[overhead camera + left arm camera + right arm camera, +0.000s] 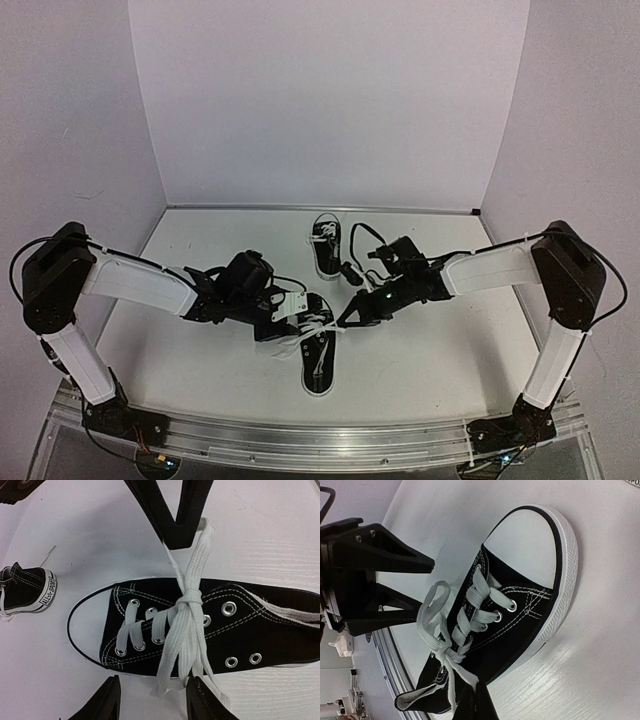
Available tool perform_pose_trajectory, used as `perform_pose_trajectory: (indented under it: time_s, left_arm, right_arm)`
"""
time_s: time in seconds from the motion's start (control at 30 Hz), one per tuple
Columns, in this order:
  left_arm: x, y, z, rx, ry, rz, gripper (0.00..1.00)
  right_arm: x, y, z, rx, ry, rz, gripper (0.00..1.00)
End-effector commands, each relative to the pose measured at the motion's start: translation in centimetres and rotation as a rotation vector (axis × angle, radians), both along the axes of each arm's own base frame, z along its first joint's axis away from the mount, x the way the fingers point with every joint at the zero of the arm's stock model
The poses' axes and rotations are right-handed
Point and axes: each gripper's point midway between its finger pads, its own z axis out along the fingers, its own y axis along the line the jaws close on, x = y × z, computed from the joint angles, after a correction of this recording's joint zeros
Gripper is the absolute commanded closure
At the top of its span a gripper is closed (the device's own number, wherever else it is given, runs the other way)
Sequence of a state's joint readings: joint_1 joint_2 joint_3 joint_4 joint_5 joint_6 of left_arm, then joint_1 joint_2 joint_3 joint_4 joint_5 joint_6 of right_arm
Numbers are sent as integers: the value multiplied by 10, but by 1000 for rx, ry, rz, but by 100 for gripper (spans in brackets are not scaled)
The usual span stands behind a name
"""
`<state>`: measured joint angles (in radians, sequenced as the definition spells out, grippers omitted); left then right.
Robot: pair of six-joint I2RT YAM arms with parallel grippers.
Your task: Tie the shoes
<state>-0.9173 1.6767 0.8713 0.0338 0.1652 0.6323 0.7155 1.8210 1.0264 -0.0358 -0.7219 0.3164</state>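
The near black shoe (318, 358) lies mid-table with its toe toward the back. Its white laces are crossed into a knot (189, 599) over the tongue. My left gripper (152, 700) is open at the shoe's side, with the loose lace ends (172, 677) lying between its fingers; it also shows in the top view (298, 318). My right gripper (476, 694) is shut on a lace strand (196, 555) that runs taut from the knot, across the shoe from the left gripper (375, 580). The second shoe (327, 245) lies farther back and shows partly in the left wrist view (27, 587).
White walls close off the table at the back and sides. An aluminium rail (300, 440) runs along the near edge by the arm bases. Both arms reach in over the table's middle.
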Motion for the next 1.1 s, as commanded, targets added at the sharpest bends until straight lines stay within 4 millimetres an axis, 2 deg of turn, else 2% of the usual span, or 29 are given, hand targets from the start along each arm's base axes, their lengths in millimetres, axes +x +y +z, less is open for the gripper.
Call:
perform_pose_trajectory:
  time_s: [0.0, 0.13, 0.33, 0.43, 0.7, 0.8, 0.93, 1.07]
  left_arm:
    - [3, -22, 17, -70, -12, -58, 53]
    - [3, -24, 13, -66, -5, -59, 54]
    - [1, -26, 10, -68, 14, -70, 54]
    - [3, -26, 9, -59, 14, -61, 58]
    - [3, -23, 7, -50, 20, -47, 69]
    - [4, -21, 5, -43, 20, -40, 76]
    - [6, -16, 2, -20, 12, -22, 87]
    - [10, -10, 3, -6, -5, 3, 95]
  right_arm:
    - [-2, -1, 0, -16, -25, 14, 100]
    - [-4, -2, -8, -39, -24, 23, 100]
    - [-8, 0, -18, -60, -17, 41, 82]
    - [-10, 1, -22, -70, -14, 51, 75]
    - [-17, 4, -27, -68, 5, 82, 75]
    - [-17, 3, -30, -81, 5, 82, 78]
    - [-9, -11, -42, -181, -30, 46, 82]
    - [0, -26, -52, -278, -75, 0, 79]
